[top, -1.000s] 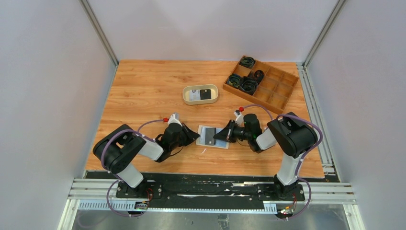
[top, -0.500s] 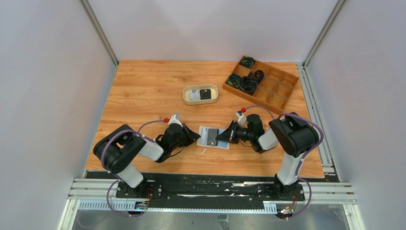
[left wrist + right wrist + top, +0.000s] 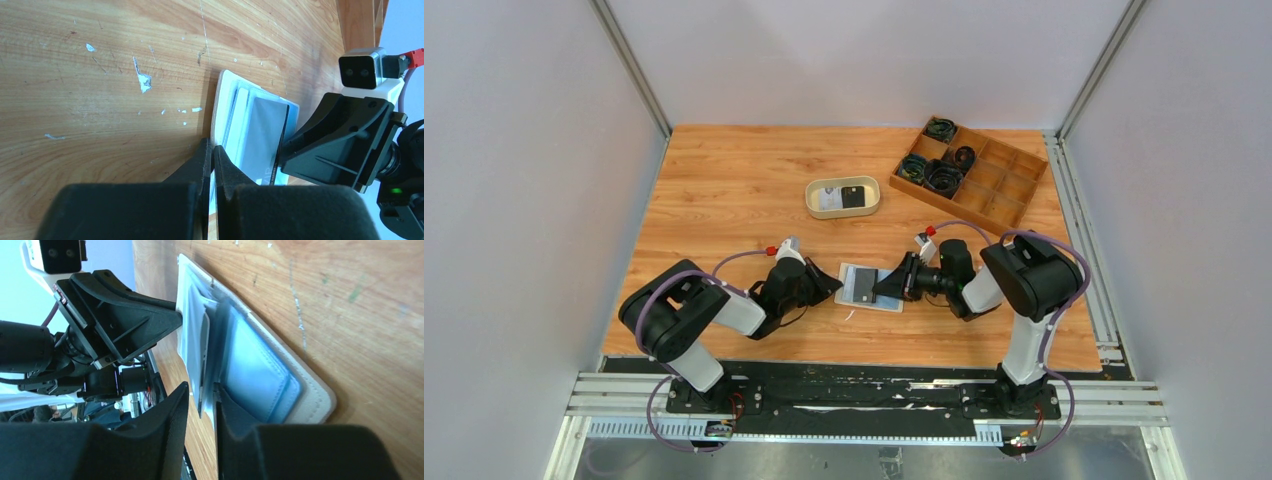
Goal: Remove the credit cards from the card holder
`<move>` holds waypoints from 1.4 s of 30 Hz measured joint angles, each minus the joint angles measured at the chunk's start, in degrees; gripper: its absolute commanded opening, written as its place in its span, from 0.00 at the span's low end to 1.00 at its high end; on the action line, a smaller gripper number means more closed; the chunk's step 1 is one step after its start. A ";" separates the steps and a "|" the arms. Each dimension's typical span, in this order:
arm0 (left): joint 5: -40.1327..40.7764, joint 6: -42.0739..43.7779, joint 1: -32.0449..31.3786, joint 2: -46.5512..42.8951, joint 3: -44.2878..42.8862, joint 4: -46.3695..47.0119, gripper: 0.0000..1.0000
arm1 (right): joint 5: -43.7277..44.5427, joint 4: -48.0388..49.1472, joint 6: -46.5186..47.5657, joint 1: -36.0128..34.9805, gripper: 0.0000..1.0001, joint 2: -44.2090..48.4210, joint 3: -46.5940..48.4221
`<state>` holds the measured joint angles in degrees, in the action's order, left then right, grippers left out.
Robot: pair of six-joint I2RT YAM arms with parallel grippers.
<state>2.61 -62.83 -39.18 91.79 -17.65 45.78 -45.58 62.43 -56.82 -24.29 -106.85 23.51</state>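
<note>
- The right gripper [image 3: 887, 285] has eased apart since a second ago; its jaws loosely straddle the edge of a credit card [image 3: 203, 360].
- Left gripper [image 3: 831, 287]: clenched, with its tips against the card holder [image 3: 857, 281].
- The card holder lies open on the table [image 3: 724, 180], between both grippers.

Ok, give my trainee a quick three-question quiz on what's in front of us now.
1. True or false: the wallet lies folded shut.
2. How many cards lie in the tray? A none, B two, C four.
3. What sits between the right gripper's fingers?
Key: 1 false, it lies open. 2 B, one white, one black. 3 the edge of a card.
</note>
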 measured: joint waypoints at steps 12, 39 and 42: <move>0.02 -0.22 0.00 0.48 0.00 0.68 0.00 | -1.36 4.90 -3.21 0.00 0.36 -1.97 0.11; 0.59 -0.44 0.00 0.94 0.00 1.44 0.00 | 3.21 -16.72 -1.46 -4.55 0.37 4.63 11.56; 0.59 -0.46 0.00 0.94 0.00 1.44 0.00 | 3.21 -17.25 -1.62 -4.55 0.37 5.84 11.56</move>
<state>3.20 -63.29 -39.18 92.73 -17.65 47.22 -42.37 45.19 -58.43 -28.84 -101.01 35.07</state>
